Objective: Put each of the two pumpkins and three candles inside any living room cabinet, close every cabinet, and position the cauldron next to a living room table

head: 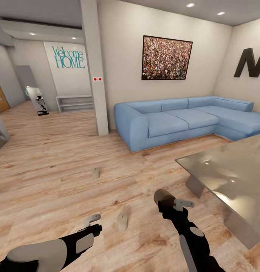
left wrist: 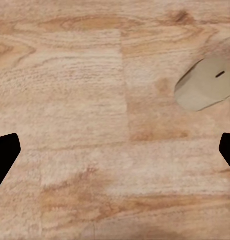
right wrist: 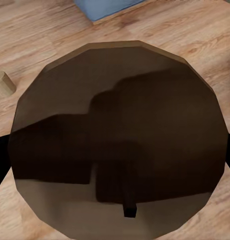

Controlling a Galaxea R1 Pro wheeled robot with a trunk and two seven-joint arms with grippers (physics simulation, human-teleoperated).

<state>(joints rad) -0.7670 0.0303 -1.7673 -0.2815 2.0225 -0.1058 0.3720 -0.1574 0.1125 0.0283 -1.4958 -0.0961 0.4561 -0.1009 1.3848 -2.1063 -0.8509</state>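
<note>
Two stubby tan candles stand on the wood floor, one nearer (head: 122,221) and one farther (head: 95,173). My left gripper (head: 93,223) hangs open just left of the nearer candle; in its wrist view that candle (left wrist: 205,85) lies off to one side of the wide-apart fingers (left wrist: 4,152). My right gripper (head: 171,204) is shut on a third candle (head: 163,196), whose dark round end (right wrist: 120,145) takes up most of the right wrist view. A floor candle (right wrist: 3,82) shows beside it. The grey glossy table (head: 236,173) stands at the right. Pumpkins, cabinet and cauldron are out of view.
A blue corner sofa (head: 183,121) lines the back wall behind the table. A white pillar (head: 96,75) stands left of the sofa, with a low white shelf (head: 75,104) and a hallway beyond. Open wood floor spreads to the left.
</note>
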